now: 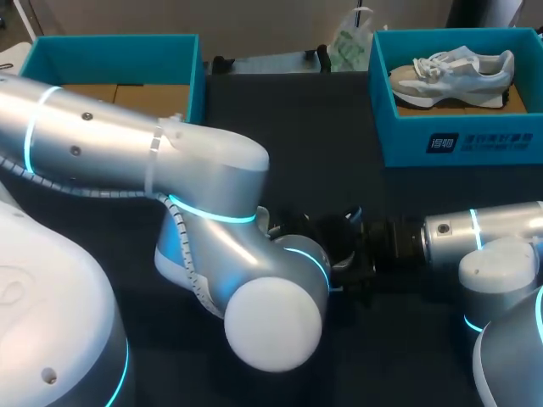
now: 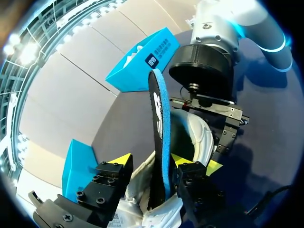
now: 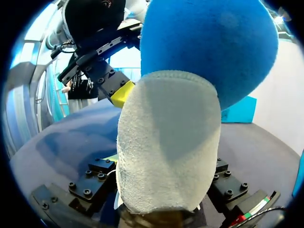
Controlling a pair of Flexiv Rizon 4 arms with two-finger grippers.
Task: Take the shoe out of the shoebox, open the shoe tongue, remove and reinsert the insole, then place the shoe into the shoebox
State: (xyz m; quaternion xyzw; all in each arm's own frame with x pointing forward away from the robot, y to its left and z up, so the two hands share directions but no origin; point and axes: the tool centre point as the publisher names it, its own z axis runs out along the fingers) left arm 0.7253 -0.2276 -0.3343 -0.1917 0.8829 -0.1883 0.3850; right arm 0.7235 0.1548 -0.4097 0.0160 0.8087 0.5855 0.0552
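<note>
Shoe heel (image 3: 167, 142) blocks right tool (image 3: 159, 190), left tool (image 2: 152, 161) straddles upright insole (image 2: 159, 109); neither grip is discernible.

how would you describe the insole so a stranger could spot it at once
On the dark table, find the white shoe held by the right arm's fingers. The insole sticks out of it: a thin slab, the only fuzzy blue against white fabric.

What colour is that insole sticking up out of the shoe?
Blue, with a black top face: the insole is clearest in the left wrist view.
</note>
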